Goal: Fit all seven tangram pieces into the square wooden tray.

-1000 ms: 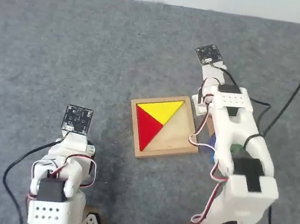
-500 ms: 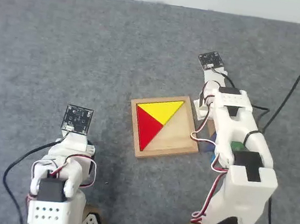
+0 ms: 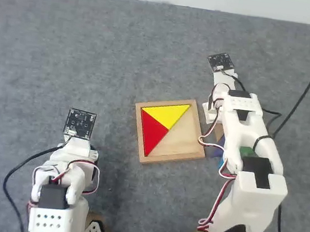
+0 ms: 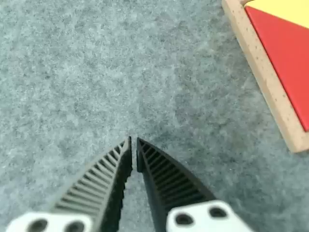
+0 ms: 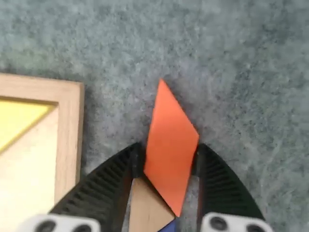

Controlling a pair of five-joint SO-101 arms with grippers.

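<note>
**Right claw grips orange piece beside tray**

The tray [image 3: 195, 146] sits tilted at the centre of the high view on grey felt [image 3: 66, 53]. Two pieces lie in it. A yellow triangle [image 3: 166, 113] runs along its upper edge and a red triangle [image 3: 151, 131] along its left edge, and the two meet along a shared side. The lower right half of the tray is bare wood.

The right arm [image 3: 243, 139] stretches up the right side of the frame, just right of the tray. The right claw [image 5: 169, 147] is closed onto an orange piece [image 5: 170, 162], a parallelogram, with one finger against each of its long sides. That piece is over the felt just beside the tray's rim. A tan piece [image 5: 147, 210] and a blue piece [image 5: 166, 224] show partly under it.

The left arm [image 3: 64, 178] is at lower left, well apart from the tray. The left claw [image 4: 133, 141] points at bare felt, its fingers drawn together to a thin slit with nothing between them.
</note>
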